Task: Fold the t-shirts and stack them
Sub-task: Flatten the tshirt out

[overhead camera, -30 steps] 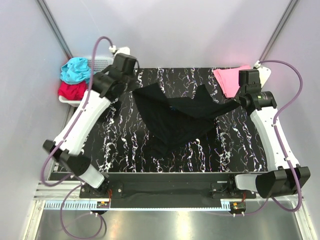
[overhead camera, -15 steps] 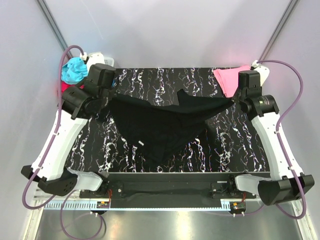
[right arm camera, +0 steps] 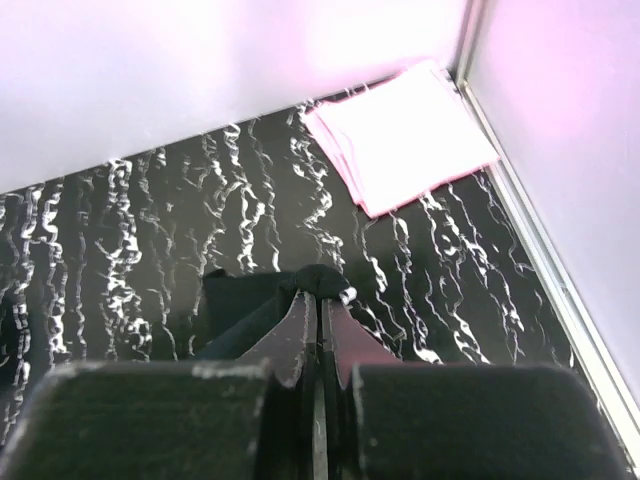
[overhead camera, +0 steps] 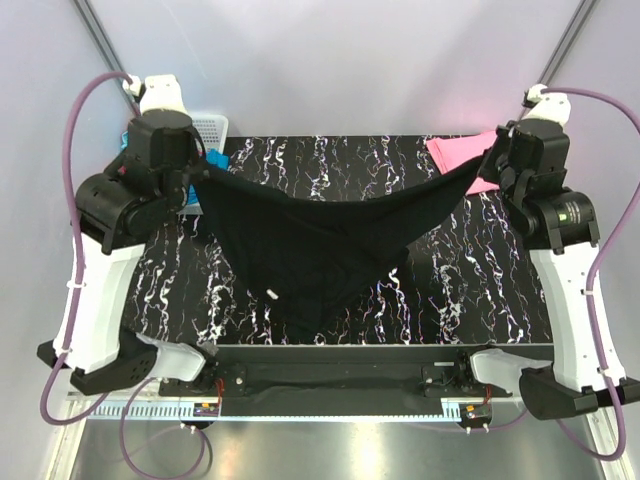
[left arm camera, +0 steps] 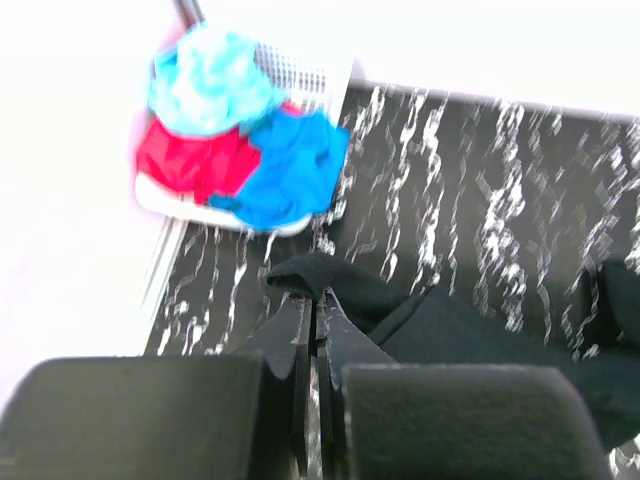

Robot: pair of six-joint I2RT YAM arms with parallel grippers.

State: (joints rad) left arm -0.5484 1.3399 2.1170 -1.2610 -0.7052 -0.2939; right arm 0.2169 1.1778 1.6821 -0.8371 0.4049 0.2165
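A large black t-shirt [overhead camera: 310, 245] hangs stretched between my two arms above the marbled table [overhead camera: 450, 290], sagging to a point near the front edge. My left gripper [overhead camera: 200, 170] is shut on its left corner, a bunch of black cloth [left arm camera: 315, 275] showing at the fingertips. My right gripper [overhead camera: 482, 160] is shut on the right corner, black cloth [right arm camera: 325, 280] pinched there too. A folded pink t-shirt [overhead camera: 455, 155] lies at the back right corner [right arm camera: 400, 135]. Teal [left arm camera: 210, 80], red [left arm camera: 190, 160] and blue [left arm camera: 290, 165] t-shirts are heaped in the basket.
The white lattice basket [overhead camera: 210, 130] stands on the table's back left corner, partly behind my left arm. Grey walls close in at the back and on both sides. The arm bases sit along the near edge.
Both arms have risen and spread apart, lifting the black t-shirt off the table and pulling it taut. The left arm swung left towards the basket.
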